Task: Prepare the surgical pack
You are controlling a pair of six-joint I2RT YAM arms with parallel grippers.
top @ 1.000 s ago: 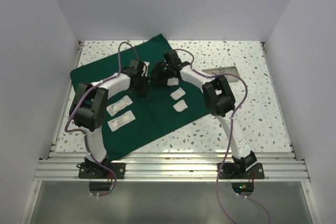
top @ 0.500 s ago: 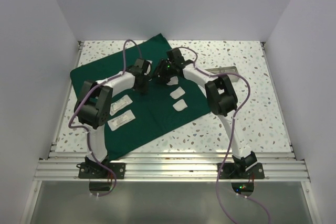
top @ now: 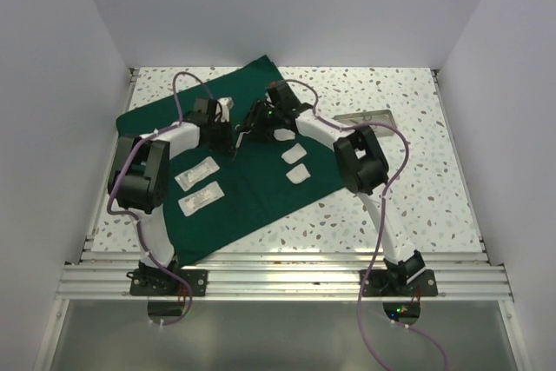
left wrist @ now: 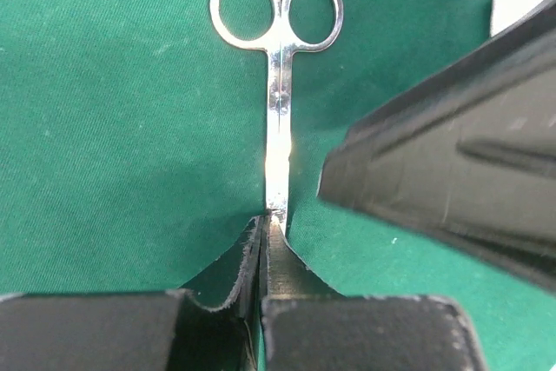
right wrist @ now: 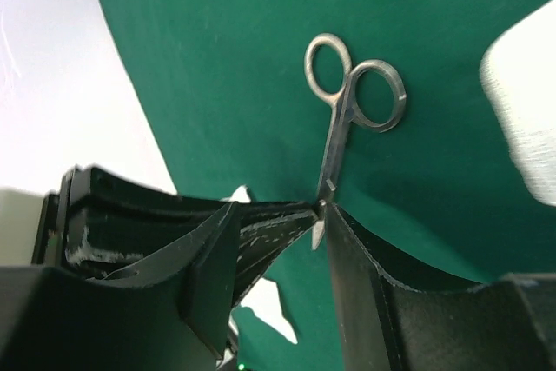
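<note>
Small shiny steel scissors [left wrist: 276, 128] over dark green cloth drape [top: 261, 188], near drape's middle, left of white gauze pads [top: 296, 155]. Resting or lifted: cannot tell.
Left gripper [left wrist: 265, 225] clamped tight on blade tips, finger rings pointing away.
Right gripper [right wrist: 282, 212] half spread, jaws either side of same blade end, no hold seen.
Scissors stiff, light, slick, thin. Tip hold likely swivels; shank by pivot safer.
Drape soft, drags and rucks.
No brand, label or writing readable. Flat white packets [top: 199, 174] too small to tell.
</note>
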